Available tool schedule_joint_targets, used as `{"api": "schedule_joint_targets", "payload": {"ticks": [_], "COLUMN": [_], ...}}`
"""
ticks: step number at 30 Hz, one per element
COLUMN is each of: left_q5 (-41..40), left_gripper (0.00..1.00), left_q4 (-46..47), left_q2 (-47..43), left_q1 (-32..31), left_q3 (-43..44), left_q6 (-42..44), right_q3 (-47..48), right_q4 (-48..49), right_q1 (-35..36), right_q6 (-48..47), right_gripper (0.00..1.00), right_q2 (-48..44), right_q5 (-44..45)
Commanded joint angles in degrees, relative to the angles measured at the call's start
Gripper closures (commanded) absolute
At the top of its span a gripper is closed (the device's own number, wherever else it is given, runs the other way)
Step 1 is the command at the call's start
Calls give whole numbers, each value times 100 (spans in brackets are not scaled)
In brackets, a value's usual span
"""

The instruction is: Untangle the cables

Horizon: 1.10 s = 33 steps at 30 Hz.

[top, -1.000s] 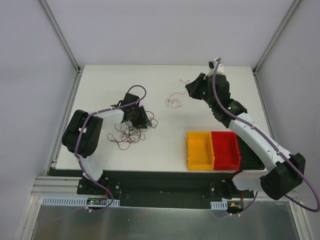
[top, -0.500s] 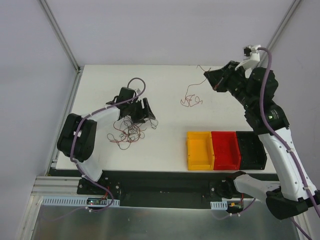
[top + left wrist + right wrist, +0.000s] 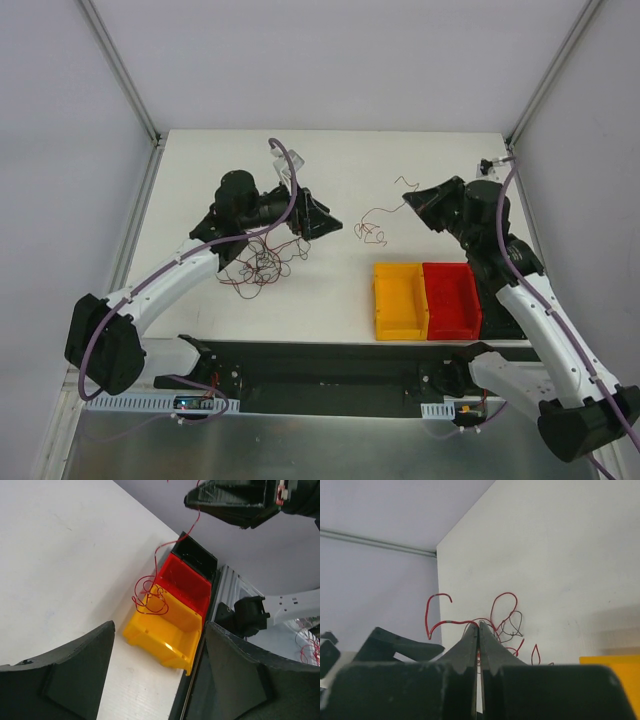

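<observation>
- The left tool point(image 3: 325, 215) hangs over the white surface point(image 3: 330, 165), left of centre, pointing toward the right arm.
- In the left wrist view its two dark fingers point(image 3: 75, 670) stand wide apart, with nothing between them.
- The right tool point(image 3: 408, 200) is raised over the right half of the surface, its tip turned toward the left arm.
- In the right wrist view the fingertips point(image 3: 472, 635) are pressed together, pinching one thin red cable point(image 3: 502, 597) at the tip.
- That red cable point(image 3: 372, 230) runs down and to the left from the right tool and ends in a small curly bunch between the two tools.
- Whether its lower end touches the surface cannot be told.
- The tangle of cables point(image 3: 258, 265), a scribble of dark red and blackish strands, lies on the surface just below the left tool and well apart from the lifted red cable.
- A yellow bin point(image 3: 400, 300) and a red bin point(image 3: 452, 298) sit side by side, touching, at the near edge of the surface.
- The left wrist view shows a black bin point(image 3: 197, 555) next in the row, beyond the red one.
- In that same view the red cable's curly end point(image 3: 150, 595) hangs in front of the yellow and red bins.
</observation>
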Motion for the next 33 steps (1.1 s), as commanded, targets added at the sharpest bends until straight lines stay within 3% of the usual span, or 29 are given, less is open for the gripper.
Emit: {"api": "schedule_joint_targets", "payload": {"ticks": [1,4,7,10,15,22,28,33], "left_q5": [415,240,178,64,2,-59,-665,-982], "left_gripper": [22,11,9,11,25,12,11,20], "left_q4": [307,192,104,87,-116,-115,-405,-730], "left_q2": [35,70,158,263,430,501,141,228], "left_q1": [-168,-204,-256,-283,-300,-406,-406,-406], "left_q3": [-83,-74,-30,-47,23,41,-30,58], "left_q6": [286,163,102,49,23,-57,321,260], "right_q3": [-351,-668,-747,-747,-774,-537,-510,-440], "right_q4": [568,621,603,533,761,875,1104,1157], "right_q1": [-11,15,155,366,700,1017,1193,1325], "right_q6": [1763,2556,2996,3365,3718,3867,3938,3903], "right_gripper": [99,100,100,99,99,100,100,100], "right_q2": [-406,-512,-495,-477,-354,-29,120,200], "right_q5": [685,967,1161,1380,1627,1689,1645,1759]}}
